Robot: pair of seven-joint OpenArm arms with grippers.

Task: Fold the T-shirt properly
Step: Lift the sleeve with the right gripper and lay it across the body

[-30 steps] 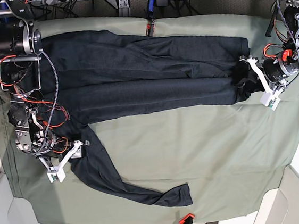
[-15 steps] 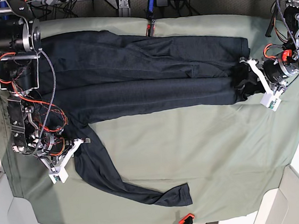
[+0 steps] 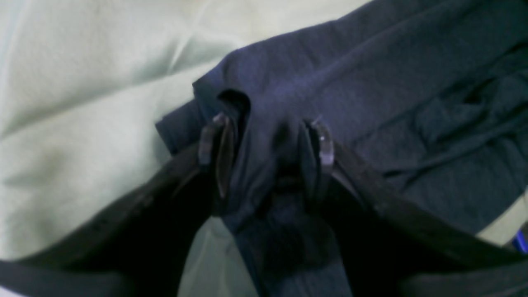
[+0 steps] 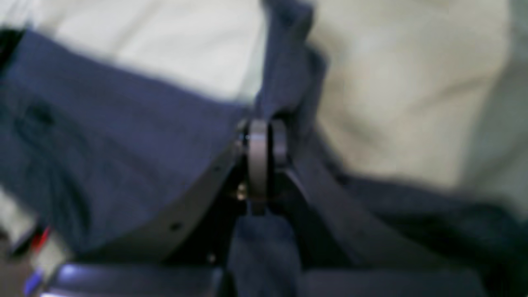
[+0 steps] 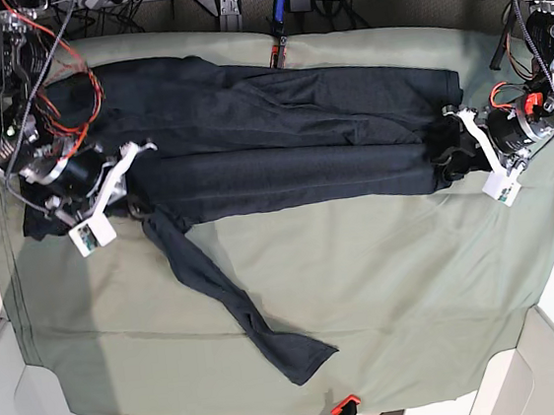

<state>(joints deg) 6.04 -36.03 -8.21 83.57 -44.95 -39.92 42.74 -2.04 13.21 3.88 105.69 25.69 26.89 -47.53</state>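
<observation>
The T-shirt (image 5: 269, 134) lies stretched across the green-draped tabletop (image 5: 384, 285), its body folded into a long dark band running between the 2 arms. 1 long sleeve (image 5: 232, 296) trails away from the band, starting just beside the right claw (image 5: 121, 189) and slanting out over bare cloth, its cuff end lying well apart from that claw.

The right claw sits at 1 end of the band. In its wrist view the right claw (image 4: 262, 140) has its pads pressed together, with a thin ridge of navy fabric (image 4: 284, 82) pinched between them and rising just beyond the tips; more of the shirt spreads to 1 side of it, pale cloth to the other.

The left claw (image 5: 468, 143) is at the opposite end of the band. Up close, the left claw (image 3: 266, 142) stands partly spread, its fingers apart over the shirt (image 3: 371, 95) with nothing held between them. Beyond and to 1 side of that claw the fabric lies wrinkled; on the other side the green cover (image 3: 82, 103) is bare.
</observation>
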